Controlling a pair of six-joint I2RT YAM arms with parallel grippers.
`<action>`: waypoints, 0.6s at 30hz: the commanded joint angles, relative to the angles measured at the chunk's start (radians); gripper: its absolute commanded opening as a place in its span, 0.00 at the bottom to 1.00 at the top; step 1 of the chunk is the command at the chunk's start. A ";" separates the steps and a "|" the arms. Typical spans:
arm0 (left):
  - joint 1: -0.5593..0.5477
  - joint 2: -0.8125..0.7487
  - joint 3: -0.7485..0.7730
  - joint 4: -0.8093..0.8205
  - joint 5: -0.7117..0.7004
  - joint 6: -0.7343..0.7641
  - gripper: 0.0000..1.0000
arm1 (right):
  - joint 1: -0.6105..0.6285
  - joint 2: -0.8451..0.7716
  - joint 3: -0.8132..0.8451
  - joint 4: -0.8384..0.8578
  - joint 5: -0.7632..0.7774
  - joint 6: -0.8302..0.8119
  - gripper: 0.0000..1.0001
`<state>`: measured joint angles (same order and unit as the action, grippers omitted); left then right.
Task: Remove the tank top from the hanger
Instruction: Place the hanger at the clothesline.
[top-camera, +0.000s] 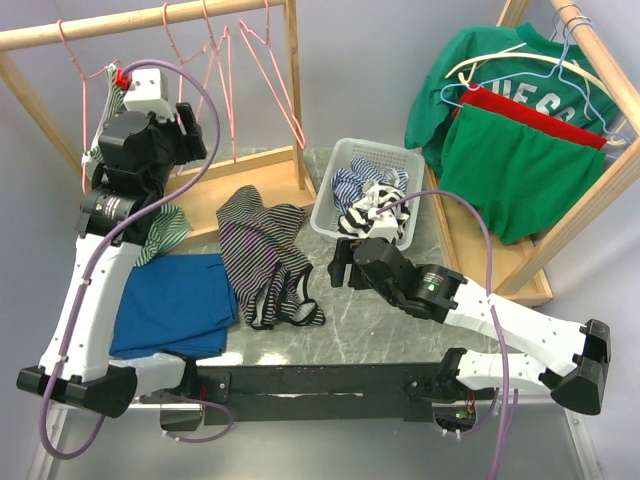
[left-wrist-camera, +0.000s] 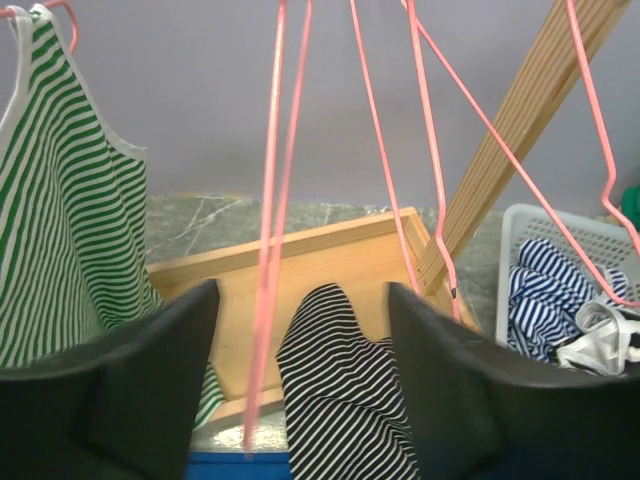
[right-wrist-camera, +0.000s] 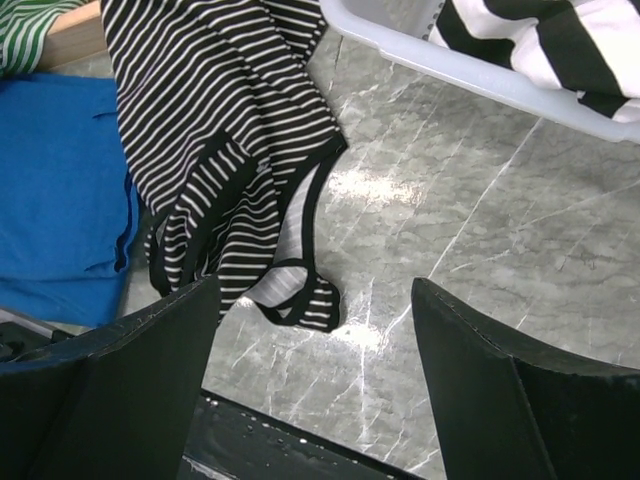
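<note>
Hanging from a pink hanger (top-camera: 66, 45) at the left edge of the left wrist frame, the green-striped tank top (left-wrist-camera: 60, 200) sits just beside the left gripper (left-wrist-camera: 300, 295), whose fingers are spread. The right gripper (right-wrist-camera: 315, 290), also spread, hovers over the marble table (right-wrist-camera: 480, 230).
</note>
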<state>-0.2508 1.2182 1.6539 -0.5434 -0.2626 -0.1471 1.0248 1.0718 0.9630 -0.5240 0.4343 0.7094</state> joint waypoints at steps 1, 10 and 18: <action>0.002 -0.039 0.004 0.014 -0.021 -0.008 0.85 | 0.001 0.007 0.036 0.025 -0.011 -0.002 0.85; 0.004 -0.176 -0.103 -0.076 -0.055 -0.100 0.96 | 0.000 0.092 0.060 0.058 -0.147 -0.040 0.88; 0.004 -0.509 -0.502 -0.153 0.023 -0.261 0.96 | 0.008 0.348 0.157 0.116 -0.370 -0.057 0.91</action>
<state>-0.2508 0.8162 1.2617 -0.6437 -0.2951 -0.3027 1.0252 1.3266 1.0374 -0.4709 0.1993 0.6682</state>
